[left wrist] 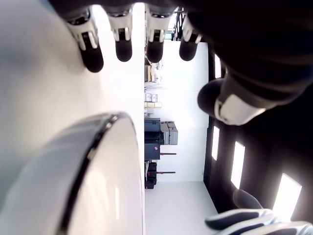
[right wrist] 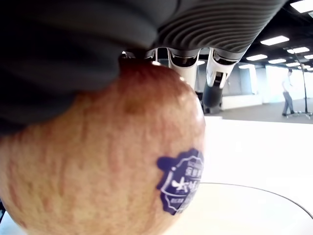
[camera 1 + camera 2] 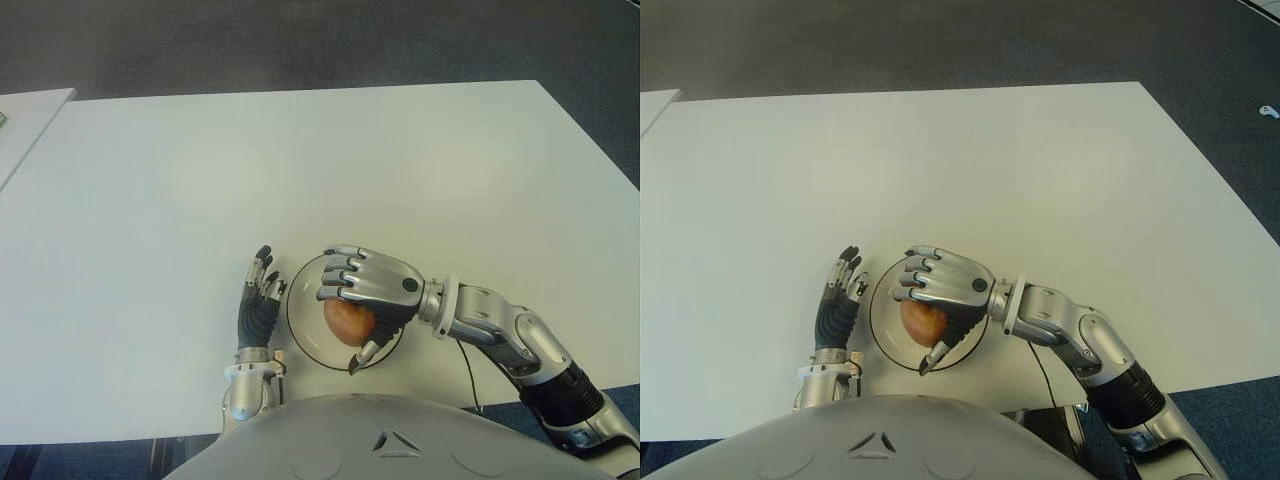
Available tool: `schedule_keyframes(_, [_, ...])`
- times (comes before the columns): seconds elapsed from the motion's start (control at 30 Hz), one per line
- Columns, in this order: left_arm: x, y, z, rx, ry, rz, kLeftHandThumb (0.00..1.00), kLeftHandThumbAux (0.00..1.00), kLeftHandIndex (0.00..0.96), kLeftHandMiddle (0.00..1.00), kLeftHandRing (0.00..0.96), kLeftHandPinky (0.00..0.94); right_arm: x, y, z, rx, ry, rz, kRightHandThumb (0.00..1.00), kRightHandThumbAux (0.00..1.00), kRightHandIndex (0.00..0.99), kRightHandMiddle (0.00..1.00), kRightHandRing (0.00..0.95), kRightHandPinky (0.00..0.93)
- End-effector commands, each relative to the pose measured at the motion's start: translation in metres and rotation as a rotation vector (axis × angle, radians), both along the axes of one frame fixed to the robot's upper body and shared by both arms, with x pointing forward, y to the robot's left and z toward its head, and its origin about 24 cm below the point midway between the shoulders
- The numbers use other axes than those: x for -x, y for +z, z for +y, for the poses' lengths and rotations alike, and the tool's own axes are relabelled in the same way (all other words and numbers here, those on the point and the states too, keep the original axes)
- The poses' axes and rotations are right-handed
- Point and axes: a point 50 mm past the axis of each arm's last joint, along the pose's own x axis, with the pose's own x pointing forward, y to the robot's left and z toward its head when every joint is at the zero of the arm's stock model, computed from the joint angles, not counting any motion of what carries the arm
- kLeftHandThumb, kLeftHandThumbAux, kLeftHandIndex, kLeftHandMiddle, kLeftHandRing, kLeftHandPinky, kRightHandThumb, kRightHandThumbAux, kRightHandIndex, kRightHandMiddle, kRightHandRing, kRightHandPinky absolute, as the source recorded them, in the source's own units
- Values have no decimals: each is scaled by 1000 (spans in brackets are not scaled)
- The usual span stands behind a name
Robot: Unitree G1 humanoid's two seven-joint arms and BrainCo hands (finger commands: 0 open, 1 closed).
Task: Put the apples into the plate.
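Note:
A red apple (image 3: 348, 320) with a blue sticker (image 2: 182, 188) is held in my right hand (image 3: 362, 290), whose fingers curl over it above the white plate (image 3: 300, 325) near the table's front edge. In the right wrist view the apple (image 2: 98, 156) fills the picture, pressed against the palm, with the plate's rim (image 2: 264, 193) just below. My left hand (image 3: 258, 300) stands upright on its edge just left of the plate, fingers straight and spread, holding nothing. The plate's edge (image 1: 93, 147) shows close by in the left wrist view.
The white table (image 3: 300, 170) stretches wide beyond the plate. A second table's corner (image 3: 25, 115) shows at the far left. Dark carpet (image 3: 300, 40) lies behind. A person (image 2: 287, 93) stands far off in the room.

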Motion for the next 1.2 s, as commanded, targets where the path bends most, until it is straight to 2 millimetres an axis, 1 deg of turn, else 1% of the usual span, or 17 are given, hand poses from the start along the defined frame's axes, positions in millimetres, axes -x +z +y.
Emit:
schedule_keyframes(0.03, [1, -2, 0, -2, -18, -4, 0, 497, 0, 0, 0, 0, -2, 1, -1, -5, -19, 4, 1, 281, 0, 0, 0, 0])
schedule_keyframes(0.2, [1, -1, 0, -9, -20, -22, 0, 505, 0, 0, 0, 0, -2, 0, -2, -8, -27, 14, 0, 275, 0, 0, 0, 0])
schedule_keyframes(0.3, [-2, 4, 1, -67, -7, -53, 0, 503, 0, 0, 0, 0, -2, -1, -2, -5, -30, 16, 0, 276, 0, 0, 0, 0])
schedule_keyframes(0.4, [-2, 5, 1, -93, -6, -64, 0, 501, 0, 0, 0, 0, -2, -1, -3, 0, -31, 21, 1, 277, 0, 0, 0, 0])
schedule_keyframes(0.67, [-3, 7, -1, -105, -15, -46, 0, 495, 0, 0, 0, 0, -2, -3, -3, 2, -43, 57, 14, 265, 0, 0, 0, 0])
schedule_keyframes(1.0, [1, 5, -2, -81, -33, -17, 0, 494, 0, 0, 0, 0, -2, -3, -4, 2, -71, 91, 24, 241, 0, 0, 0, 0])
schedule_keyframes(1.2, [2, 4, -1, -131, -27, -12, 0, 487, 0, 0, 0, 0, -2, -3, -5, 10, -88, 106, 29, 230, 0, 0, 0, 0])
